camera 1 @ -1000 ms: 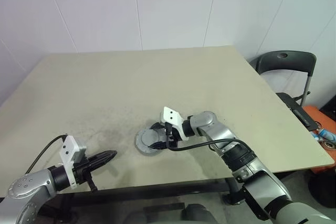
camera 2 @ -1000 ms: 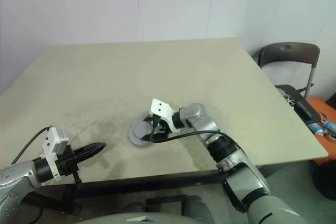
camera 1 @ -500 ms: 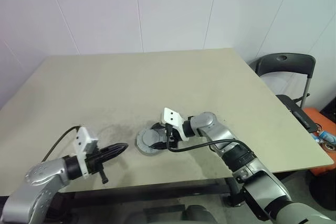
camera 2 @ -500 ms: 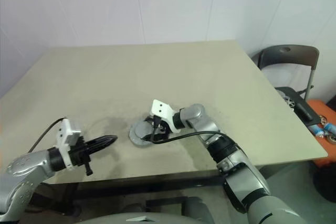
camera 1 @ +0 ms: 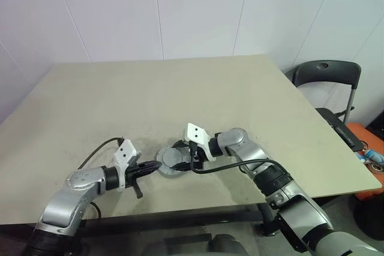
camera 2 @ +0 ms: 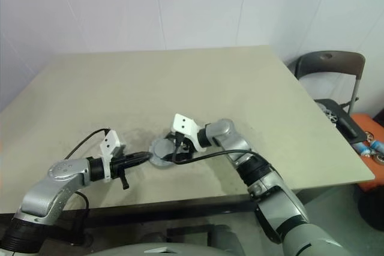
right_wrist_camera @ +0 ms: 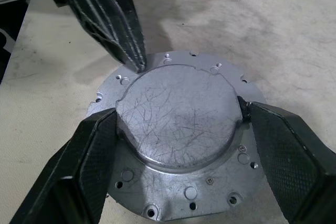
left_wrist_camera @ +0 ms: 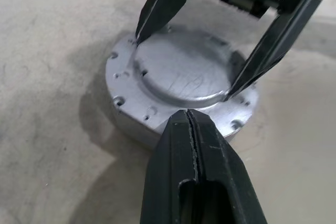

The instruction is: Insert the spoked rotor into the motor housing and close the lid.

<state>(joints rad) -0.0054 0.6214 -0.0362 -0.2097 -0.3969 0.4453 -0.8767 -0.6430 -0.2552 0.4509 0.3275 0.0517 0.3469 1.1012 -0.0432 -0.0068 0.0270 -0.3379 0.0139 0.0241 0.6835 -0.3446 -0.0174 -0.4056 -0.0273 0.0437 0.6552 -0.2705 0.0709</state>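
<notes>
Left tool [left_wrist_camera: 190, 116] moved to lid [right_wrist_camera: 178, 116], closed, right tool [right_wrist_camera: 178, 124] straddling lid

The lid [right_wrist_camera: 181, 129] is seen as bare silver-grey metal, dull in sheen, its raised centre crossed by fine scratches (rim flange smoother). The gripper fingers [right_wrist_camera: 86, 153] appear matt black with cross-hatched texture. The table [camera 1: 180, 88] is matt beige, scuffed dark.

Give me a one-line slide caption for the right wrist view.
Right gripper straddles the lid's raised centre on the motor housing while the shut left gripper touches its rim.
</notes>
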